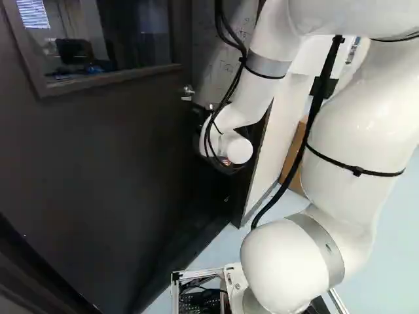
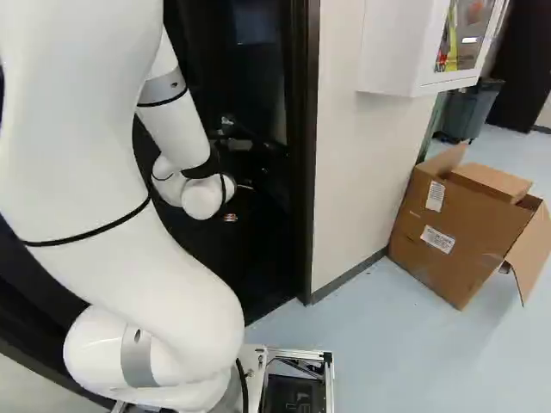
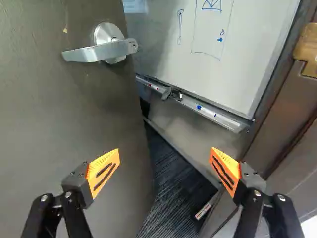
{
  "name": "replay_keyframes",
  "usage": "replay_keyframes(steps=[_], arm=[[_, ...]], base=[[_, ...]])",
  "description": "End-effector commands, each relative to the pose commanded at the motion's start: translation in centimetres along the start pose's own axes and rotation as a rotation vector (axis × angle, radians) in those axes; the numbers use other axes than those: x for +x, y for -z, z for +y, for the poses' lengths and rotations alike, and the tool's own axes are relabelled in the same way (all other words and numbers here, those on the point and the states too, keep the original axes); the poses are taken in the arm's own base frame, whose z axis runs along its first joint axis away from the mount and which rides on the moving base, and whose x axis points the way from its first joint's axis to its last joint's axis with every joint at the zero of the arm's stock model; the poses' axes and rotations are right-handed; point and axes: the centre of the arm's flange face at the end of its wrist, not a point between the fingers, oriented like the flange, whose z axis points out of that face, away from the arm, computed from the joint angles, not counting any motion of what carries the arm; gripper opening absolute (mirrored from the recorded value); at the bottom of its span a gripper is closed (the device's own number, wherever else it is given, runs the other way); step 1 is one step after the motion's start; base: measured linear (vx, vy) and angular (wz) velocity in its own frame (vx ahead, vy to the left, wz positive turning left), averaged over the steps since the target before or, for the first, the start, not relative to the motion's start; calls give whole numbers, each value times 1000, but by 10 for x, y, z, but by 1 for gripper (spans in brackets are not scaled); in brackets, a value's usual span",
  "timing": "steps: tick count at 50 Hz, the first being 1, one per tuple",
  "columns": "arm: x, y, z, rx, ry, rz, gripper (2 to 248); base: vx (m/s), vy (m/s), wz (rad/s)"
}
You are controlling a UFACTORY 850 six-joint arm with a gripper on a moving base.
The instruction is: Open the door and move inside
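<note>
Clock positions are from the gripper, twelve dead ahead. Door (image 3: 54, 129): stands ajar from nine to eleven o'clock, window (image 1: 108, 36) in its upper part; judged heavy and rigid, swinging on hinges, possibly against a closer, so slow, steady force is advised. Lever handle (image 3: 96, 52): at eleven, on the door face near the free edge; bare metal, probably slippery, sturdy; if a grip is wanted, take its outer length between the pads; with the door ajar, pushing the face near that edge appears sufficient. Gripper (image 3: 165, 151): fingers spread, nothing between them. Whiteboard (image 3: 237, 54): at twelve to one, beyond the gap; door frame (image 3: 277, 109): at two; risk of scraping judged real.
</note>
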Motion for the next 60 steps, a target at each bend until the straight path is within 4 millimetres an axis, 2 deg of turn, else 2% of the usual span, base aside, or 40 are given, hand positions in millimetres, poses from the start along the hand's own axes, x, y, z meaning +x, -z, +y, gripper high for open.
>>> replay_keyframes(steps=[27,60], arm=[[0,0,0,0,0,0,247],[1,-9,-14,19,-1,0,247]], base=[[18,23,4],[0,0,0]])
